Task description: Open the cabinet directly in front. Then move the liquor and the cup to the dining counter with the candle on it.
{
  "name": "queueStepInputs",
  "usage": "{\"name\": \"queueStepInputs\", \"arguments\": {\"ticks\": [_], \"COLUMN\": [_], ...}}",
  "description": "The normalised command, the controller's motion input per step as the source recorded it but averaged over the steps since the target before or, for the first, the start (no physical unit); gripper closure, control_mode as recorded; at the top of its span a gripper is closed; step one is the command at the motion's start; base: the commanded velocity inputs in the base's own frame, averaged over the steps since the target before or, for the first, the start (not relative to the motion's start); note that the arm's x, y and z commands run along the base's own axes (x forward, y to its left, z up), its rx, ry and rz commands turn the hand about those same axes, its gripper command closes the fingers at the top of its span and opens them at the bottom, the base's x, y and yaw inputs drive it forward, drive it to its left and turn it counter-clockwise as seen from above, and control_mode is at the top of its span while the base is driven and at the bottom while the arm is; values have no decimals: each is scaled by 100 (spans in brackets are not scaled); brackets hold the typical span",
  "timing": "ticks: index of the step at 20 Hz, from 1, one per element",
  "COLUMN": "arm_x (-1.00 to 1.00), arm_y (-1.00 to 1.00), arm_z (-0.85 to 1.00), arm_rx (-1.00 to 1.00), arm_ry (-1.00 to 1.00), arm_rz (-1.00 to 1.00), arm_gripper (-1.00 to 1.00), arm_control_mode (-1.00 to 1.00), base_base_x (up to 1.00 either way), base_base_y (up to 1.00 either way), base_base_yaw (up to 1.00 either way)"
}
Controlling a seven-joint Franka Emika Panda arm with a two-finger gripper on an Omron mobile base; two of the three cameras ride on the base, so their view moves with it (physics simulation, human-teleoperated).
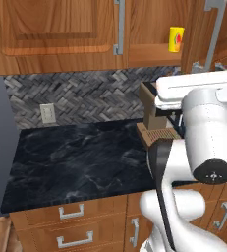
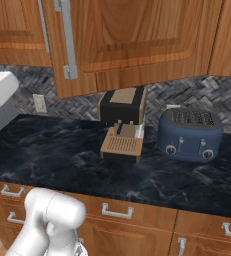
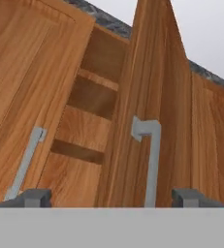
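Claw (image 3: 111,197) spread wide and empty, its tips flanking the silver bar handle (image 3: 152,160) of the swung-out cabinet (image 3: 152,87) door without touching it. Best play now looks like pushing that door fully clear before reaching for the cup (image 1: 176,39), sitting on the shelf inside.

Ahead of the tool (image 3: 111,197), the swung-out cabinet door (image 3: 150,97) and its handle (image 3: 151,160) stand edge-on (close in front); left of it, open shelves (image 3: 91,126) offer clear entry.
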Motion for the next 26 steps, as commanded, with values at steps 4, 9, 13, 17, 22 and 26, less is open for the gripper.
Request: {"name": "queueStepInputs", "arguments": {"ticks": [4,9,13,17,22,26], "arm_x": [54,62,83,86,85,48], "arm_y": [59,4,-1,-8,-13,-49], "arm_z": [-23,-3,-4,-22,-30,-23], "arm_rx": [-16,-4,0,-1,-3,0], "arm_ry": [53,14,6,4,4,6], "arm_rz": [-14,-3,-3,-7,-9,-21], "arm_gripper": [-100,-100,-100,-100,-100,-100], "arm_control_mode": [-100,-100,-100,-100,-100,-100], "base_base_x": [0,0,0,0,0,0], "base_base_y": [0,0,0,0,0,0], "base_base_yaw": [0,0,0,0,0,0]}}
